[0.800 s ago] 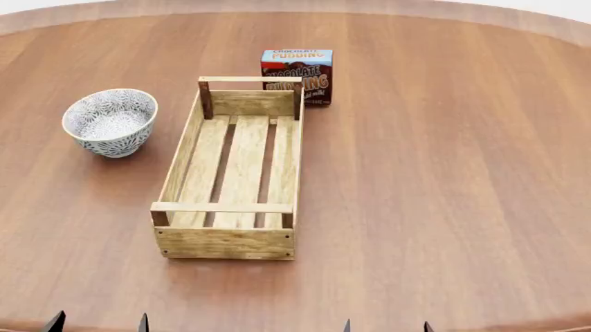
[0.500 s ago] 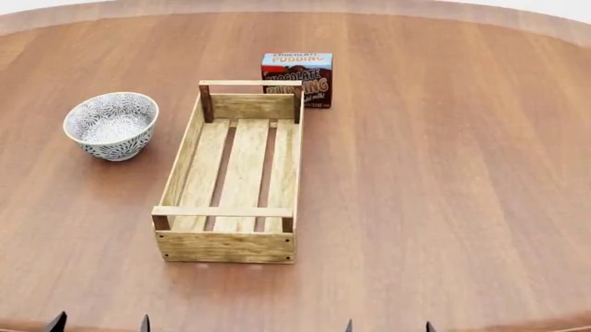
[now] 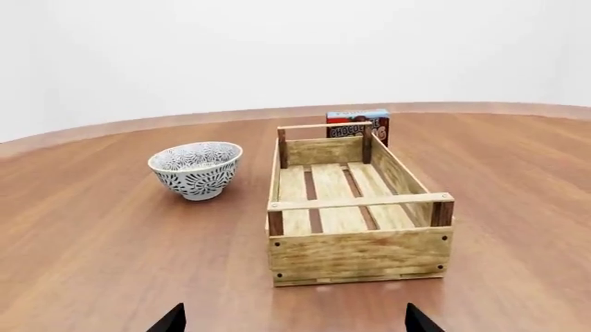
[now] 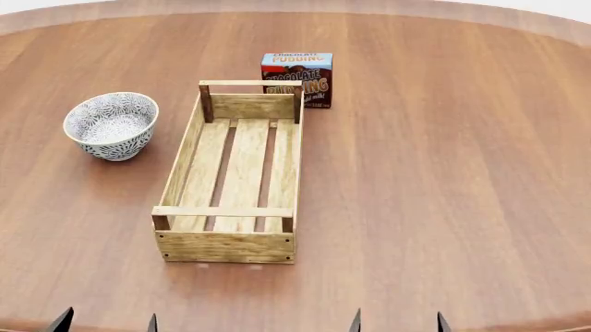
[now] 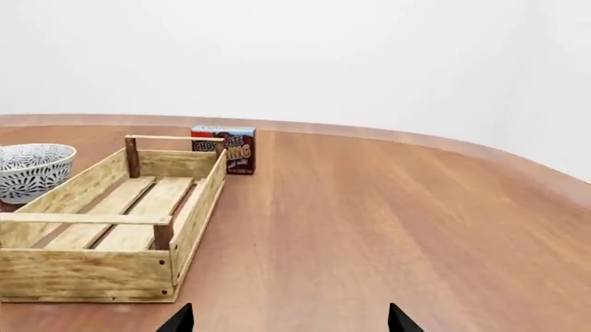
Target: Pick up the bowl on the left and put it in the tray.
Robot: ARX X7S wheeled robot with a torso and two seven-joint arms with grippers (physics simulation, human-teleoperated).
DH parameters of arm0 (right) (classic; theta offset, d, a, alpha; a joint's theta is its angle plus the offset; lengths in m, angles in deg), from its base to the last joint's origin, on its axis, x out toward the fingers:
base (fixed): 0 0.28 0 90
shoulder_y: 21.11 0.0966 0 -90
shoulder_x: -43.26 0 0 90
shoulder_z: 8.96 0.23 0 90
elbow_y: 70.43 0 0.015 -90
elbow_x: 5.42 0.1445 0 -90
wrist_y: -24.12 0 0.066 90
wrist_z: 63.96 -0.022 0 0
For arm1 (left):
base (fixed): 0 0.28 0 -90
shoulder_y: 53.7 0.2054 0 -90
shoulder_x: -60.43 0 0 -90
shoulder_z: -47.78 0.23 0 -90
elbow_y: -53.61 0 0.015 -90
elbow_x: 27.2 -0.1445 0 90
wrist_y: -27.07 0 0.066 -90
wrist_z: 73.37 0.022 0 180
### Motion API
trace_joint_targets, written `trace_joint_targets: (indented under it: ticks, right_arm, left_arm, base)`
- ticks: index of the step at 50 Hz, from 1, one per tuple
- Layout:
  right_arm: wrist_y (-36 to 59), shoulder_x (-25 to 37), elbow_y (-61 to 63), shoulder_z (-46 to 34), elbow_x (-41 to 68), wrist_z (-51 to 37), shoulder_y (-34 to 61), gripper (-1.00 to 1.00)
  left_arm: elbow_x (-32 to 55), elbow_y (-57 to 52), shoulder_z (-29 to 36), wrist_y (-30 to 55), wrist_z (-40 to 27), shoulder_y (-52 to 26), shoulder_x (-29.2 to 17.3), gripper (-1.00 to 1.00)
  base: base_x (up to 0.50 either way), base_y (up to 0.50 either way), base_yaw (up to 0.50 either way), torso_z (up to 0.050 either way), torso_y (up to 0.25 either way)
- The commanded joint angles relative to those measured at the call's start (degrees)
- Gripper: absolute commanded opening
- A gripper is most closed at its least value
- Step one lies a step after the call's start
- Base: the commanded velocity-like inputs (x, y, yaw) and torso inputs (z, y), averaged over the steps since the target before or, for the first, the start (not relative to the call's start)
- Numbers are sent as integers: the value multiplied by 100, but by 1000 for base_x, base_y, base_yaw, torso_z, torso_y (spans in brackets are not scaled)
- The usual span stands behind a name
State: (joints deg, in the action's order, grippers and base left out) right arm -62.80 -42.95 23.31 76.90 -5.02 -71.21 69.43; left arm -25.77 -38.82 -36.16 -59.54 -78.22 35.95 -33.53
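Bowl (image 4: 111, 126) sits upright on the worktop (image 4: 443, 173) at approx 10 o'clock in the head view, just beside the tray's (image 4: 231, 242) left long wall, near its far end, not touching. Tray is empty, long axis running 12-to-6, pudding box (image 4: 297, 77) right behind its far end.

Left pincer (image 4: 106, 324): only two dark tips showing at the near edge, spread wide apart, nothing held. Right pincer (image 4: 397, 322): same, tips apart, empty.

Key relation: bowl lies ahead of the left pincer, roughly 12 o'clock from it, well apart; right pincer has the tray between it and the bowl. So left arm is nearer, the obvious pick imo. Reach not yet begun.

Left wrist view confirms: bowl (image 3: 196, 170) beside the tray (image 3: 356, 252).
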Motion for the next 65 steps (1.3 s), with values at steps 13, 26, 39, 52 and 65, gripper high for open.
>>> trace_joint_targets:
  ticks: [13, 26, 39, 52, 65]
  right_arm:
    - [899, 149, 2088, -109, 199, -4, -133, 100]
    - [1680, 286, 3502, -243, 209, -156, -44, 100]
    - [2224, 377, 4326, -360, 138, -328, 107, 100]
    - [2206, 442, 4399, -408, 206, -408, 118, 100]
    - [2209, 507, 4353, -424, 289, -470, 122, 100]
  left_arm:
    - [150, -1749, -6, 676, -161, 248, -120, 100]
    - [299, -2887, 103, 1180, -253, 342, -221, 100]
    - [381, -3643, 90, 1511, -405, 349, -374, 100]
    - [471, -4168, -36, 1519, -547, 435, -499, 100]
    - [600, -4516, -121, 1675, -652, 414, -585, 100]
  base:
    - [0, 0, 0, 0, 0]
    - [0, 0, 0, 0, 0]
    - [0, 0, 0, 0, 0]
    - [0, 0, 0, 0, 0]
    - [47, 0, 0, 0, 0]
